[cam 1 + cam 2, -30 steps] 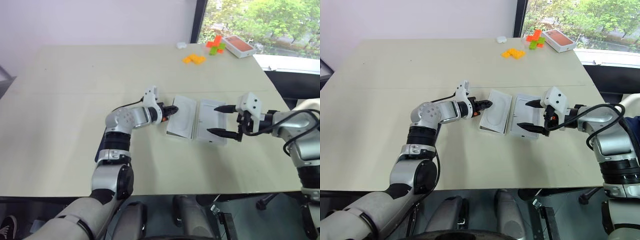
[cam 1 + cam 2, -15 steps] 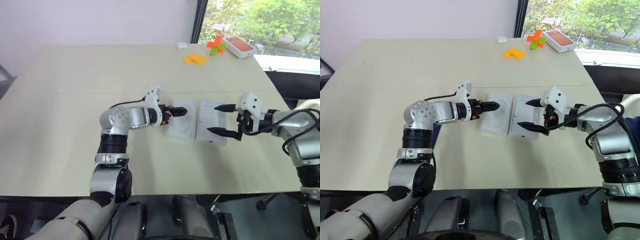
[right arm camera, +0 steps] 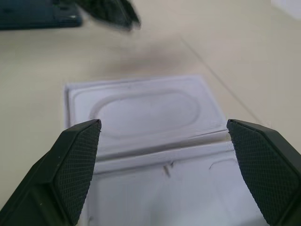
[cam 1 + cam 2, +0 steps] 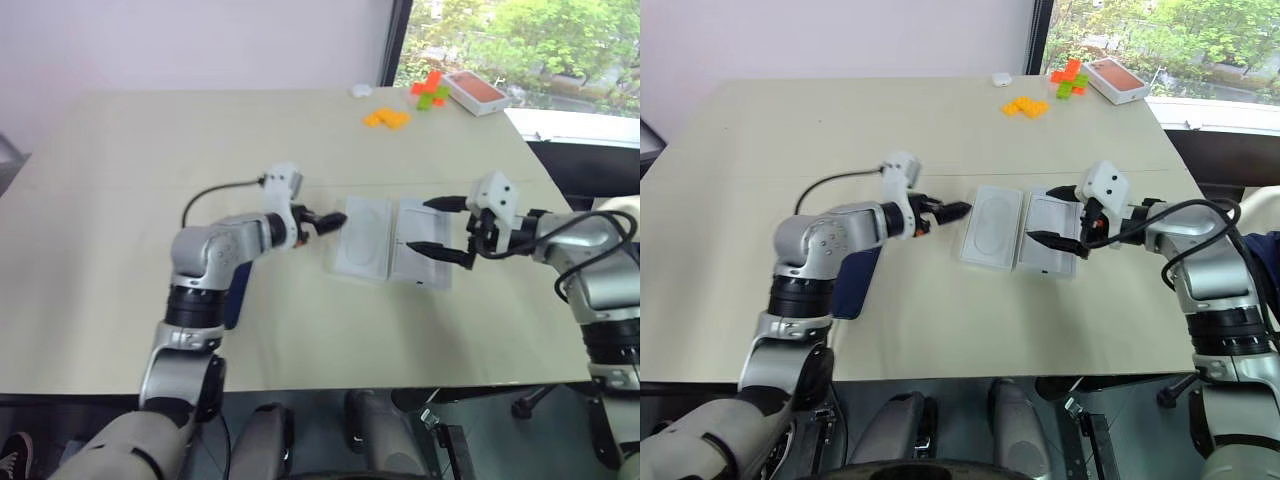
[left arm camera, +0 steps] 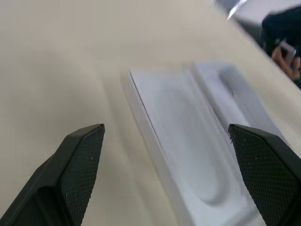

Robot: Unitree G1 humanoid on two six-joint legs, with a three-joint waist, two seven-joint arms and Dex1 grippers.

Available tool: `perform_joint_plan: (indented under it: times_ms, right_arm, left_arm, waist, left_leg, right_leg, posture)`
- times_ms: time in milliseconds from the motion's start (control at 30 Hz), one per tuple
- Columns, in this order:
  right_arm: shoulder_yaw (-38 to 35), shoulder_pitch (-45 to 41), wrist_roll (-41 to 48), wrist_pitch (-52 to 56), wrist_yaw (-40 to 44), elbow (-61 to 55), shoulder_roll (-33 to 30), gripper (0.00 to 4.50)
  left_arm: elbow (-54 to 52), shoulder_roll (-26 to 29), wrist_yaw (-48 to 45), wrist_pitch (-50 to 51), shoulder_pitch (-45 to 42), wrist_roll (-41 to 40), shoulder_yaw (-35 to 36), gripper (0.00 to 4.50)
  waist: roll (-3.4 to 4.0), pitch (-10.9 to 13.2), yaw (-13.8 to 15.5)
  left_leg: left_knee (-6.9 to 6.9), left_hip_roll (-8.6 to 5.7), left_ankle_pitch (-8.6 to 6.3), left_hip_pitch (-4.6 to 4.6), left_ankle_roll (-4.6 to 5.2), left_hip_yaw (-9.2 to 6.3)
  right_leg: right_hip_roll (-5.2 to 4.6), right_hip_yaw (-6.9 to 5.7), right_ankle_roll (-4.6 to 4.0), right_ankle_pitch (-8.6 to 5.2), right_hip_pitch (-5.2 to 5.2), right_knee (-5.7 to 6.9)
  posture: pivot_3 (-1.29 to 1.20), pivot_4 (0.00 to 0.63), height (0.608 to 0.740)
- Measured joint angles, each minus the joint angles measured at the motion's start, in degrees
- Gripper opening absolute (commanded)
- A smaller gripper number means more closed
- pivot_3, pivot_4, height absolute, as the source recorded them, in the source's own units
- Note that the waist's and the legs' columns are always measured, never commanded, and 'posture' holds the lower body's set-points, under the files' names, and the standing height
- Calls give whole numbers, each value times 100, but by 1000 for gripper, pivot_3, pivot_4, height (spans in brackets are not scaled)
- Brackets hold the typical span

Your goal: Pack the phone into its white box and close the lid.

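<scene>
The phone (image 4: pixel 855 285) lies flat and dark blue on the table, partly under my left forearm. A flat white insert with an oval recess (image 4: pixel 362 238) lies mid-table. The white lid (image 4: pixel 412 270) sits edge to edge on its right, inside up with small dark marks. The white box is under the insert, its side wall showing. My left gripper (image 4: pixel 325 218) hovers open just left of the insert, touching nothing. My right gripper (image 4: pixel 440 227) is open and level over the lid, one finger at each long end, holding nothing. In the right wrist view the insert (image 3: pixel 146 113) lies ahead, the phone (image 3: pixel 33 16) beyond it.
At the far right of the table (image 4: pixel 150 150) stand an orange-topped white box (image 4: pixel 477 92), orange and green blocks (image 4: pixel 430 88), flat orange pieces (image 4: pixel 387 118) and a small white object (image 4: pixel 361 90). A dark chair (image 4: pixel 585 170) stands past the right edge.
My left gripper let go of the insert's left edge, opened wide and drew back to the left and upward. The insert now lies flat. The phone has come into view under the left forearm.
</scene>
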Motion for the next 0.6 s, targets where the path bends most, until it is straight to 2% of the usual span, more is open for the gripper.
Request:
perform_joint_plan:
  times_ms: [33, 100, 300, 400, 600]
  right_arm:
    - [88, -72, -127, 26, -150, 13, 119, 3968]
    - [303, -84, -284, 66, -312, 11, 329, 3202]
    - [660, -539, -706, 117, -721, 291, 704, 112]
    - [896, -870, -1021, -32, -865, 628, 953, 44]
    - [1779, -1341, -2028, -783, -1128, 1590, 1416, 44]
  left_arm:
    - [-212, 273, -348, -352, 134, -3, 63, 4500]
    - [-435, 630, -934, -896, 414, -10, 134, 4500]
    - [-420, 1184, -1875, -1901, 1207, -5, 352, 4500]
    - [-366, 1363, -1989, -2071, 1398, -22, 583, 4500]
    - [-314, 1396, -2009, -2287, 1654, 77, 558, 4500]
  waist:
    - [2, -1, -10]
    - [5, -3, 7]
    - [4, -1, 13]
    - [4, -1, 7]
    - [3, -1, 9]
  left_leg:
    - [-2, 2, 0, 1, 0, 1]
    - [-3, 3, 0, 1, 0, 1]
    - [3, -1, -2, -5, 6, 2]
    - [3, 3, -3, -4, 8, 0]
    - [4, 2, -3, -6, 8, -2]
  right_leg:
    - [1, 0, -1, 0, 0, 0]
    - [2, -1, -3, 0, 1, 0]
    - [-3, -3, -4, 1, 0, -3]
    - [2, -5, -3, 1, 1, -1]
    - [2, -6, -4, 2, 0, 0]
  posture:
    - [0, 150, 740]
    - [0, 150, 740]
    - [0, 150, 740]
    - [0, 150, 740]
    - [0, 150, 740]
